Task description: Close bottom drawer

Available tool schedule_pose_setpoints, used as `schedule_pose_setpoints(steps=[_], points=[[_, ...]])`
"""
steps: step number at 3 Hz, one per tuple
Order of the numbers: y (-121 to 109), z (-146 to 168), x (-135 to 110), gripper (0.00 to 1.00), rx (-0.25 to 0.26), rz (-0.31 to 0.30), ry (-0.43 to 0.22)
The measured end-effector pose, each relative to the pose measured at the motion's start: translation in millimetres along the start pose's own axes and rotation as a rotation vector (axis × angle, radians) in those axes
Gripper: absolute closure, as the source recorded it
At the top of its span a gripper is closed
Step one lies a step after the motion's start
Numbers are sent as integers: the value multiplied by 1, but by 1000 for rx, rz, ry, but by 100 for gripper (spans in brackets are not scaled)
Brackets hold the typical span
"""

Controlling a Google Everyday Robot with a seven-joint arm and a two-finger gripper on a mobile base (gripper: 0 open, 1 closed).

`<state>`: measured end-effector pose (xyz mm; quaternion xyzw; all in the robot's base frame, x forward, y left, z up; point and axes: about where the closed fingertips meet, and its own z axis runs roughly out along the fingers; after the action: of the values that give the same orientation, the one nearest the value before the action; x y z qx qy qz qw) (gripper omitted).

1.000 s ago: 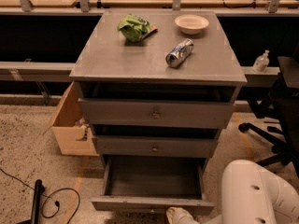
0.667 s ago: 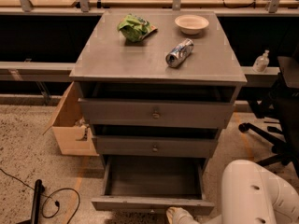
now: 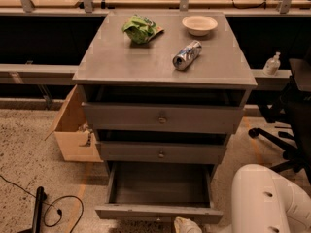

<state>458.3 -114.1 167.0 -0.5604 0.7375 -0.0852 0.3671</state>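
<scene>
- At the bottom edge of the frame, just right of centre, your gripper sits low, right by the front panel of the bottom drawer. Only its pale top shows, so you cannot tell whether it is released or clenched.
- In the lower right corner you see the white rounded arm.
- The bottom drawer stands pulled out at lower centre, its grey floor showing.
- Above it, the two upper drawers have brass knobs.
- A cardboard box stands against the cabinet's left side.
- On the cabinet top lie a can, a green bag and a bowl.
</scene>
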Motion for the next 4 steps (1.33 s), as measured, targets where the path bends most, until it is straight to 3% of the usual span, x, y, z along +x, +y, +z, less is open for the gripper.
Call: schedule_pose_setpoints(steps=[2, 4], points=[[19, -21, 2, 100, -29, 7, 24], [15, -2, 7, 100, 18, -15, 5]])
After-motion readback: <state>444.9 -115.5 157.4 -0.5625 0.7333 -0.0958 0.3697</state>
